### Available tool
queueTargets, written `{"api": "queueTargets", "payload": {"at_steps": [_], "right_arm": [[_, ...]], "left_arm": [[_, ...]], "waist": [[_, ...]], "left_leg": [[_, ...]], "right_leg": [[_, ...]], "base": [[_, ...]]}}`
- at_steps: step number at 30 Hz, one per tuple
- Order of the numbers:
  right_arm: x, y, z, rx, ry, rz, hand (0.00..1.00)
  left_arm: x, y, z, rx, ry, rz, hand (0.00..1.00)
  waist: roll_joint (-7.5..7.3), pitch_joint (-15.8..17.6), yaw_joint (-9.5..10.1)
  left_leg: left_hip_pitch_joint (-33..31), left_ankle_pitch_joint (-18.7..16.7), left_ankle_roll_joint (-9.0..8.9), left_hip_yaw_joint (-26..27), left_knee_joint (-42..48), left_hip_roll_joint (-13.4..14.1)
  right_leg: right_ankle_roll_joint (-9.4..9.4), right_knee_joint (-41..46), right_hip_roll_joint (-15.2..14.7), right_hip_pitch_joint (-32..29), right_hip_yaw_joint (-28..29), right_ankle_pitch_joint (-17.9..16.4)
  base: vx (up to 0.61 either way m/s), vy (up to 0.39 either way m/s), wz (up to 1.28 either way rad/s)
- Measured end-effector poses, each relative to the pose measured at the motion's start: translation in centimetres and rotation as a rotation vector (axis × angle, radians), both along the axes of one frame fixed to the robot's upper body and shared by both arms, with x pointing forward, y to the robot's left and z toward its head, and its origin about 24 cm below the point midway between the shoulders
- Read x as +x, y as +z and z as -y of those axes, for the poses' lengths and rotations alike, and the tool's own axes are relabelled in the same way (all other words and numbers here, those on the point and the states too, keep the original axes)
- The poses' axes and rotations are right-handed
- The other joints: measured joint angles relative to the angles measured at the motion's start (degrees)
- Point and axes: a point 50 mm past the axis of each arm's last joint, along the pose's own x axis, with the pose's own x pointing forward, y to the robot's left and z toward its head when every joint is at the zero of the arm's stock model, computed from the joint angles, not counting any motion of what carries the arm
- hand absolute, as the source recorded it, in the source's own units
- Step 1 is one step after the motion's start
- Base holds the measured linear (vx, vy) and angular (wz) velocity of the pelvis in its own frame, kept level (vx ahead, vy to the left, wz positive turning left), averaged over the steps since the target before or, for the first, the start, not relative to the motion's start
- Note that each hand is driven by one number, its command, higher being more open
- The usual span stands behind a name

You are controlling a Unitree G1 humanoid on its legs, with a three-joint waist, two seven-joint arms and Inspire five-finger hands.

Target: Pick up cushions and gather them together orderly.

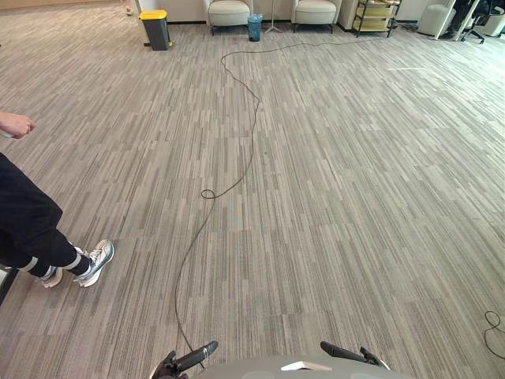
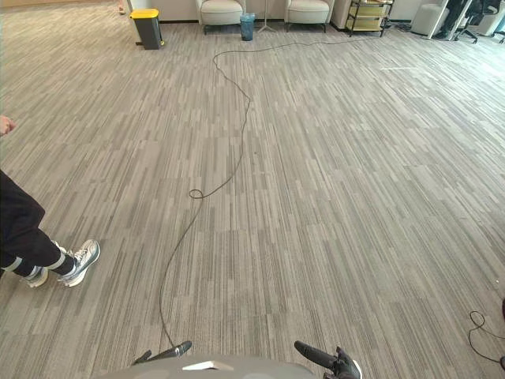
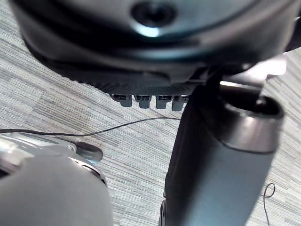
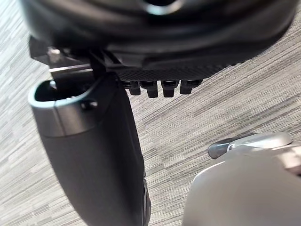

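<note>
Left hand (image 3: 141,56) and right hand (image 4: 160,42) slack-fingered, empty. Cushions' bearing: can't tell. Carpet (image 1: 331,197) ahead.

Person (image 1: 28,229) at left: cut by the edge, with both dark trouser legs, sneakers (image 1: 95,262) and a hand (image 1: 16,125) in frame. Far wall: armchairs (image 1: 229,14) and shelf cart (image 1: 375,16) cropped at top; cart contents too small to tell. Left hand (image 3: 155,89) and right hand (image 4: 160,75) overrun their wrist views; grip unreadable.
</note>
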Motion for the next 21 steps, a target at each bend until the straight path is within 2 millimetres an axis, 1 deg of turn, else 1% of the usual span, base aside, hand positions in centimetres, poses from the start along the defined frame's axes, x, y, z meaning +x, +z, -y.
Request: {"api": "queueTargets", "payload": {"at_steps": [2,3,8,9,12,17,21], "right_arm": [[1.1,0.2,0.0,0.0,-0.004,0.028,1.0],[1.3,0.2,0.0,0.0,-0.002,0.033,1.0],[2.8,0.2,-1.7,0.031,0.035,0.065,1.0],[3.0,0.3,-1.7,0.031,0.045,0.068,1.0],[3.0,0.2,-1.9,0.032,0.05,0.066,1.0],[3.0,0.2,-2.1,0.037,0.051,0.067,1.0],[3.1,0.2,-2.1,0.034,0.05,0.065,1.0]], "left_arm": [[0.5,0.0,0.3,-0.002,-0.014,0.01,1.0],[0.6,0.0,0.3,0.0,-0.023,0.01,1.0],[1.0,0.1,0.4,0.01,-0.051,0.018,1.0],[1.0,0.1,0.4,0.01,-0.052,0.018,1.0],[1.0,0.1,0.3,0.019,-0.067,0.014,1.0],[1.0,0.2,0.0,0.031,-0.08,0.01,1.0],[1.0,0.2,-0.1,0.045,-0.082,0.002,1.0]], "waist": [[0.59,1.29,-0.04],[0.71,1.49,-0.04],[0.66,2.08,-0.01],[0.61,2.24,-0.01],[0.54,2.42,0.1],[-0.01,2.77,0.16],[-0.31,2.97,0.15]], "left_leg": [[0.67,0.19,-0.29,0.16,-0.13,-0.01],[0.86,0.19,-0.29,0.2,-0.26,-0.01],[1.24,0.21,-0.26,0.17,-0.75,-0.01],[1.29,0.21,-0.25,0.18,-0.81,-0.01],[1.39,0.23,-0.24,0.18,-0.97,-0.02],[1.48,0.43,0.08,0.06,-1.39,-0.14],[1.77,0.67,0.46,-1.12,-1.85,-0.42]], "right_leg": [[0.02,-0.5,-0.01,0.93,0.0,0.45],[0.02,-0.58,0.0,1.08,0.01,0.45],[-0.07,-1.92,0.1,1.84,-0.32,0.58],[-0.05,-1.93,0.11,1.86,-0.34,0.63],[-0.03,-1.98,0.12,1.9,-0.35,0.67],[-0.01,-2.22,0.09,2.08,-0.44,0.76],[0.01,-2.73,-0.11,2.81,-1.59,0.77]], "base": [[-0.02,-0.008,-0.05],[0.0,0.0,0.0],[-0.04,-0.029,0.03],[-0.04,-0.018,0.03],[-0.04,-0.01,0.0],[-0.02,-0.006,0.01],[-0.05,-0.017,0.14]]}}
